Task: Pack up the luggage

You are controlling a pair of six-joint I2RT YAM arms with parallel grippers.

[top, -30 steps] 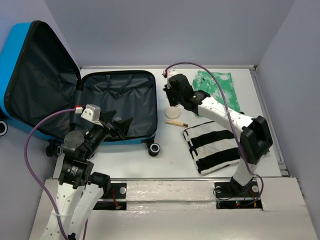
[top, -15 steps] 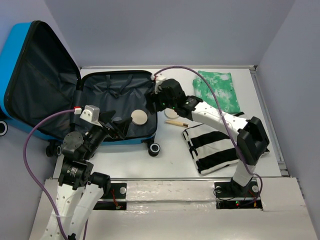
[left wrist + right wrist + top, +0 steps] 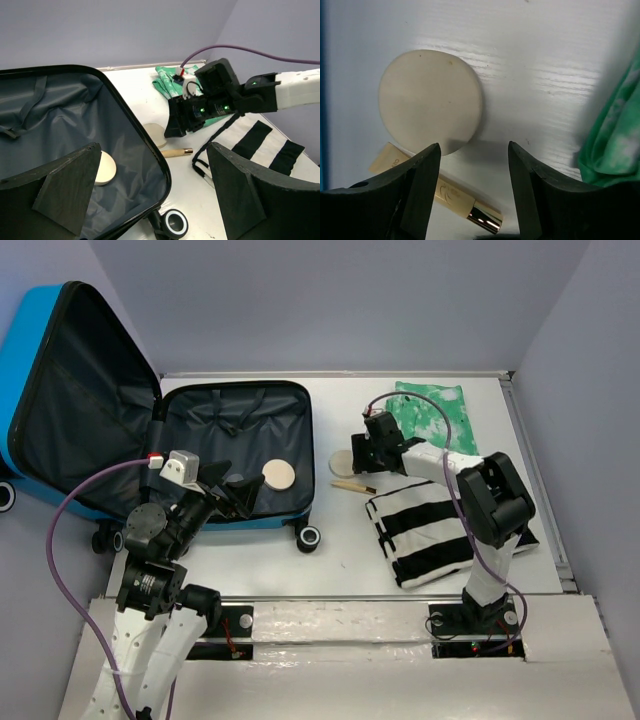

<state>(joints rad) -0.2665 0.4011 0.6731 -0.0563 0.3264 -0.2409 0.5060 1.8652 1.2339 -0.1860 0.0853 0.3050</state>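
Lab rig: white table (image 3: 345, 550) boxed by plain walls (image 3: 350, 300).

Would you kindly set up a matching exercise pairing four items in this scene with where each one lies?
Items: 1 suitcase; 2 green garment; 3 striped garment; 4 cream tube.
Places: A far right of the table; B beside the cream disc on the tabletop; C open, at left; D near right.
Pairs: 1-C, 2-A, 3-D, 4-B.
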